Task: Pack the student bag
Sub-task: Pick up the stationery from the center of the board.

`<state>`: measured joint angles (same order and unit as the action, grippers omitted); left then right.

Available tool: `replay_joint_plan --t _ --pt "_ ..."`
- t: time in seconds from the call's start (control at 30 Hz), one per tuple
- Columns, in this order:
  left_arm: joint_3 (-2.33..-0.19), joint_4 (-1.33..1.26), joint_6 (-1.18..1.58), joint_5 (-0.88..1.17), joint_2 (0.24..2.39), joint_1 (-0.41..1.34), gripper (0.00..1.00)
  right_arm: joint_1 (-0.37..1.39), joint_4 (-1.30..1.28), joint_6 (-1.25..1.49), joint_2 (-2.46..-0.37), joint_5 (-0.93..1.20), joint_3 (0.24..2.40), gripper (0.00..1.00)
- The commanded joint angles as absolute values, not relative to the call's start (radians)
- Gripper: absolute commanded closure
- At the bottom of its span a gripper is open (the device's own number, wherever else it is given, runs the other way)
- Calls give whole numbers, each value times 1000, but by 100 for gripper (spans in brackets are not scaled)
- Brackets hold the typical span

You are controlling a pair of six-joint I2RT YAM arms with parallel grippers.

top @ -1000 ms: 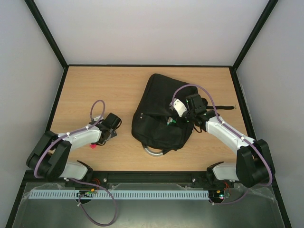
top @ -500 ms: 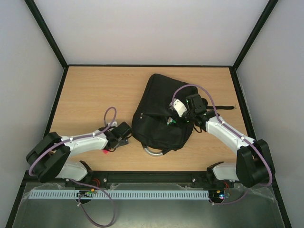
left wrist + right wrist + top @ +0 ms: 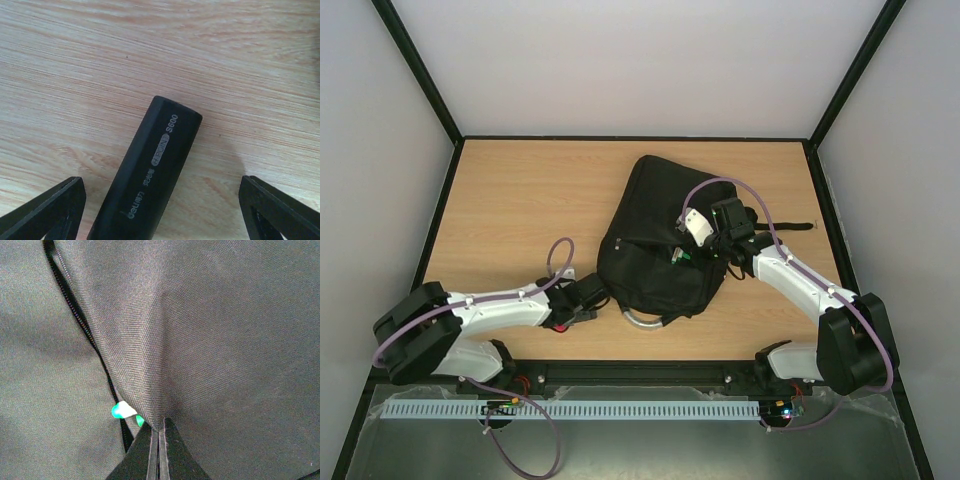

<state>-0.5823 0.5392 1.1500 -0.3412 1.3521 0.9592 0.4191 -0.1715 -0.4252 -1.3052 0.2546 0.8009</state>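
Change: the left arm has swept across the lower part of the top view, from the left side toward the centre. The left gripper [image 3: 585, 300] now sits just beside the lower-left corner of the student bag [image 3: 655, 215], near its grey handle [image 3: 642, 320]. The right arm hasn't moved and is in the same pose on the bag.

Meaning for the task, as I judge it: the left side is working an item up to the bag while the right side holds the fabric up. Nothing from the left side is in the bag yet.

Bag location: centre-right of the top view, lying flat on the wooden table [image 3: 520, 200], handle toward the bottom edge.

Left end effector: jaws spread wide. In the wrist view the two black fingers [image 3: 55, 210] stand at the lower corners. A black block-like stick [image 3: 155, 175] with pale lettering lies on the wood between them and reaches past the bottom edge. Neither finger touches it, so it is released, not grasped.

Right end effector: right gripper [image 3: 159, 435] clenched tight, with a tented fold of bag fabric pinched between the tips. A zip [image 3: 85, 330] runs down the left of that view. Something green [image 3: 121, 411] shows beside the zip, too little of it in view to name.
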Motion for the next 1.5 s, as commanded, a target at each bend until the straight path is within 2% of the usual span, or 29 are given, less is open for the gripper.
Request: replay_joint_plan --t 0.0,0.13,0.27,0.47,0.83,1.27,1.47 --pt "-541 593 1160 -312 1337 969 15 428 -229 -431 -1293 309 811 99" --pt "-543 581 1110 -263 1362 970 24 428 -230 -431 -1296 308 810 99" --pt "-565 597 1087 -246 1406 969 37 428 -230 -431 -1296 309 811 99" --pt "-570 612 1064 -242 1417 969 43 428 -230 -431 -1297 309 811 99" --pt "-571 615 1049 -229 1413 969 70 428 -232 -431 -1297 310 811 99" --pt "-719 811 1059 -285 1259 987 87 428 -232 -430 -1298 311 812 99" --pt "-869 695 916 -249 1216 1052 89 428 -232 -430 -1303 312 811 99"
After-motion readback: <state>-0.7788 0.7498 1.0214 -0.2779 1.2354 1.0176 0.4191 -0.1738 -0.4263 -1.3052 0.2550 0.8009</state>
